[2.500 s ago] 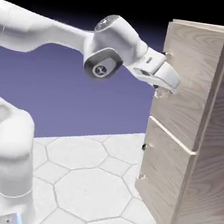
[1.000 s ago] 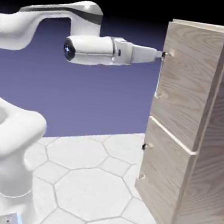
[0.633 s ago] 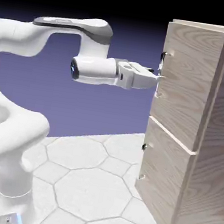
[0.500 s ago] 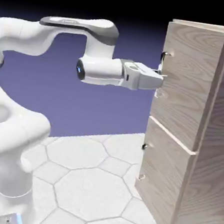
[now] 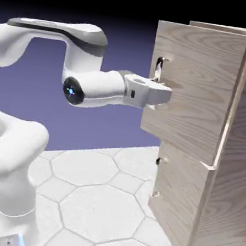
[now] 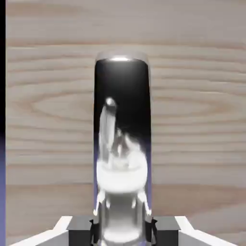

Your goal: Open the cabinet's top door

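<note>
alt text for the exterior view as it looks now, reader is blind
A white robot arm's gripper grips the metal handle of a wooden cabinet's top door, which stands partly open above the closed lower door.

1. From my remote station, I see a plain blue-violet backdrop [image 5: 114, 124], darkening upward to black.
2. Floor [image 5: 101, 211]: pale, near-white tiles, large octagons with smaller squares between them, thin grey joints.
3. I note the floor meeting the backdrop along a slanting line, higher toward the exterior view's right.
4. Light on the floor reads bright and even.
</note>
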You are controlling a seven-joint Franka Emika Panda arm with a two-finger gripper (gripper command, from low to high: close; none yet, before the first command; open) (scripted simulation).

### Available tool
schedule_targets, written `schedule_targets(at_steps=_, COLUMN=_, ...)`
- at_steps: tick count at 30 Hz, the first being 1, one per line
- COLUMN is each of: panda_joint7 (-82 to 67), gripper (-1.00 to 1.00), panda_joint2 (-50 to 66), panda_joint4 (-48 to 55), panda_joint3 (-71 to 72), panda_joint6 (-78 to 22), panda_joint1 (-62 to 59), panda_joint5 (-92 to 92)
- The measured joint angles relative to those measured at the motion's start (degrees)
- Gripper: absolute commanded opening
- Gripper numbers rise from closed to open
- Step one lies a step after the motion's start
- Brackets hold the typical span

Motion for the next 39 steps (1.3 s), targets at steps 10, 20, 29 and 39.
schedule_targets(at_steps=10, panda_joint7=-1.27, gripper=-1.0, panda_joint2=5.92, panda_joint4=2.76, panda_joint3=-20.77, panda_joint6=-22.16, panda_joint1=-0.12, panda_joint5=-22.03)
schedule_targets(at_steps=20, panda_joint7=-6.52, gripper=-1.0, panda_joint2=22.97, panda_joint4=17.05, panda_joint3=-40.09, panda_joint6=-46.98, panda_joint1=5.74, panda_joint5=-39.33)
schedule_targets(at_steps=29, panda_joint7=-13.22, gripper=-1.0, panda_joint2=41.39, panda_joint4=34.52, panda_joint3=-54.06, panda_joint6=-69.2, panda_joint1=14.86, panda_joint5=-46.15)
schedule_targets(at_steps=39, panda_joint7=-23.41, gripper=-1.0, panda_joint2=62.16, panda_joint4=52.03, panda_joint3=-62.59, panda_joint6=-91.5, panda_joint1=17.89, panda_joint5=-46.88)
